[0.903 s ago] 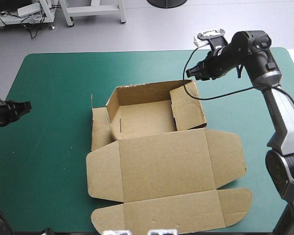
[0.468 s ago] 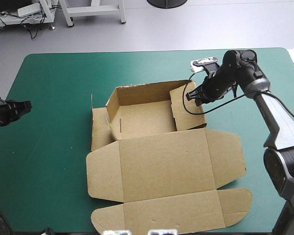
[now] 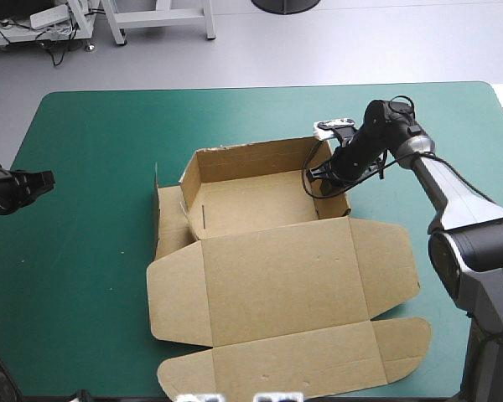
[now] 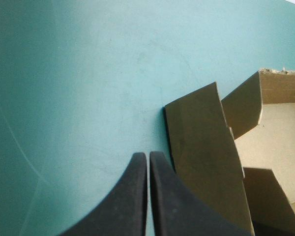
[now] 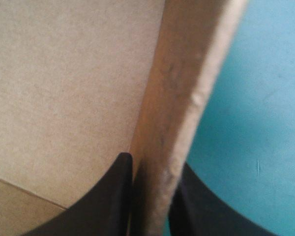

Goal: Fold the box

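The brown box [image 3: 268,276] lies mid-table as an open tray, its lid flat toward the near edge. My right gripper [image 3: 316,180] is at the tray's right wall, which stands upright. In the right wrist view the gripper [image 5: 152,162] has one black finger inside and one outside that wall [image 5: 182,88], closing on the board, with the tray floor [image 5: 64,88] beside it. My left gripper [image 3: 44,182] hovers shut near the table's left edge, well apart from the box. In the left wrist view its fingers [image 4: 148,156] meet in one point, and the box's left flap [image 4: 201,147] stands ahead.
The teal-green cover [image 3: 92,134] is bare to the left of the box and along the far side. The lid's side flaps [image 3: 398,268] spread wide, and its front flap [image 3: 293,364] reaches the near edge. A loose left flap [image 3: 163,222] leans outside the tray.
My right gripper came down from beyond the tray's far right corner onto the right wall. That wall still stands upright. The left arm has not moved.
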{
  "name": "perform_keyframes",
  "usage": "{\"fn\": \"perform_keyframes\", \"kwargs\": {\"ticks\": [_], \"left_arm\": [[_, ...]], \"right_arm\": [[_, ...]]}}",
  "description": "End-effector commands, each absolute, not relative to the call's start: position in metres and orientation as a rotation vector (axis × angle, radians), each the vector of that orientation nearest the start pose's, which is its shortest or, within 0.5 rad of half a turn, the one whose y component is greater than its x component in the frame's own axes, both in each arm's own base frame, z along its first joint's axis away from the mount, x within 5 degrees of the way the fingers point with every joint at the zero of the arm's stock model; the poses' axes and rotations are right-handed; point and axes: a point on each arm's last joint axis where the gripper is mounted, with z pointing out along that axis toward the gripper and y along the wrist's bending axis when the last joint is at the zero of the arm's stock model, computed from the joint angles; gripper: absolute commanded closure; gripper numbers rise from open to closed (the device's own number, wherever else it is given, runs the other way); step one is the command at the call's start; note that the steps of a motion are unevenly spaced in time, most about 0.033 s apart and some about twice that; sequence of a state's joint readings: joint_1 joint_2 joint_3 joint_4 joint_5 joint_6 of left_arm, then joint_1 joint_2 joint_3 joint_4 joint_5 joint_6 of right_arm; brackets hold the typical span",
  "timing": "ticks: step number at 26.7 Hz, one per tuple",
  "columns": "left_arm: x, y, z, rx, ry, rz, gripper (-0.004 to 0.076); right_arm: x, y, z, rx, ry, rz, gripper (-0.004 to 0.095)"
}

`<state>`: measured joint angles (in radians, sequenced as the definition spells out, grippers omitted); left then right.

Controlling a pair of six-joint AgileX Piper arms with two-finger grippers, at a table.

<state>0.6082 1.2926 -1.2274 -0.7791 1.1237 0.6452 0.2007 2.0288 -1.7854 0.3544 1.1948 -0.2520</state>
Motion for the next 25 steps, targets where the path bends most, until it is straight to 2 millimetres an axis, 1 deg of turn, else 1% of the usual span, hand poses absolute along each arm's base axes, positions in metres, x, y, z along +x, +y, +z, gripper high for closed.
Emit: {"fn": "perform_keyframes", "kwargs": {"ticks": [1, 2, 5, 7, 9, 13, 15, 17, 19, 20, 21, 22, 23, 24, 25], "left_arm": [[0.237, 0.09, 0.393, -0.155, 2.195, -0.453, 0.072], [0.237, 0.091, 0.394, -0.156, 2.193, -0.45, 0.072], [0.237, 0.091, 0.394, -0.161, 2.186, -0.445, 0.072], [0.238, 0.091, 0.395, -0.132, 2.177, -0.436, 0.072], [0.239, 0.091, 0.396, -0.137, 2.161, -0.439, 0.072], [0.243, 0.092, 0.398, -0.167, 2.109, -0.466, 0.072], [0.245, 0.092, 0.399, -0.151, 2.089, -0.485, 0.072], [0.25, 0.092, 0.4, -0.162, 2.05, -0.543, 0.072], [0.256, 0.092, 0.4, -0.177, 1.998, -0.613, 0.072], [0.261, 0.091, 0.403, -0.164, 1.939, -0.69, 0.072], [0.262, 0.091, 0.403, -0.165, 1.92, -0.716, 0.072], [0.264, 0.089, 0.405, -0.134, 1.888, -0.762, 0.072], [0.264, 0.087, 0.405, -0.116, 1.882, -0.781, 0.072], [0.263, 0.084, 0.405, -0.05, 1.87, -0.827, 0.072], [0.263, 0.082, 0.406, -0.037, 1.867, -0.856, 0.072]], "right_arm": [[0.418, 0.12, 0.289, -0.465, 2.672, 0.585, 0.0924], [0.419, 0.12, 0.29, -0.465, 2.66, 0.587, 0.0906], [0.419, 0.12, 0.298, -0.465, 2.635, 0.582, 0.0904], [0.417, 0.12, 0.311, -0.462, 2.6, 0.582, 0.0905], [0.413, 0.12, 0.332, -0.463, 2.54, 0.583, 0.0904], [0.397, 0.112, 0.392, -0.451, 2.378, 0.583, 0.0905], [0.382, 0.102, 0.427, -0.441, 2.291, 0.584, 0.0904], [0.366, 0.091, 0.457, -0.435, 2.219, 0.563, 0.0904], [0.35, 0.079, 0.481, -0.415, 2.168, 0.541, 0.0906], [0.333, 0.066, 0.502, -0.395, 2.12, 0.515, 0.0906], [0.326, 0.059, 0.51, -0.377, 2.104, 0.502, 0.0906], [0.309, 0.047, 0.524, -0.344, 2.076, 0.477, 0.0906], [0.301, 0.043, 0.53, -0.335, 2.063, 0.466, 0.0906], [0.285, 0.037, 0.54, -0.323, 2.037, 0.449, 0.0906], [0.278, 0.036, 0.545, -0.32, 2.023, 0.451, 0.0906]]}}
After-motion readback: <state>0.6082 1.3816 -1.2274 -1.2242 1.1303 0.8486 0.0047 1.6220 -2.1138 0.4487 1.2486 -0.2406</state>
